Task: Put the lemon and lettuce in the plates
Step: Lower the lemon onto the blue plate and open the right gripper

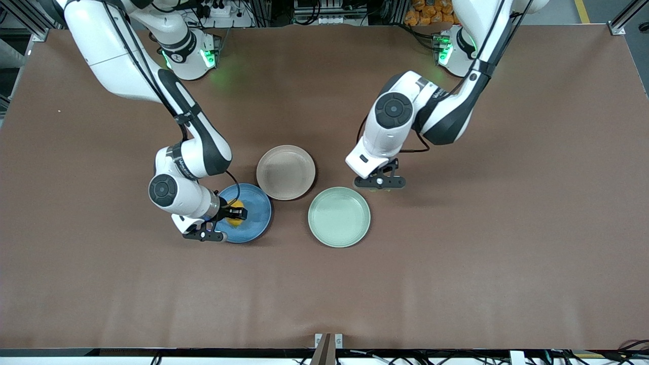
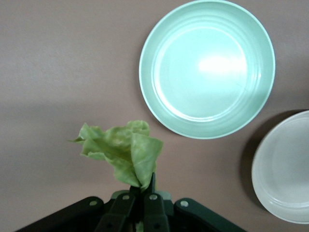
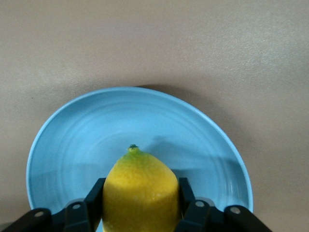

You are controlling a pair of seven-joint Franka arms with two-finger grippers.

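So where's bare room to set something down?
Free: the beige plate and the mint plate, both bare, plus the brown table nearer the camera. Crowded: the blue plate, where the right claw holds the lemon.

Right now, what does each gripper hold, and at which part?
The left gripper pinches the lettuce at one end. The right gripper has the lemon by its sides, over the blue plate.

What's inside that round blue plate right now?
In the round blue plate sits a small yellow lemon, flanked by the right gripper and its black fingers. The plate's floor under the lemon is covered, so contact can't be confirmed.
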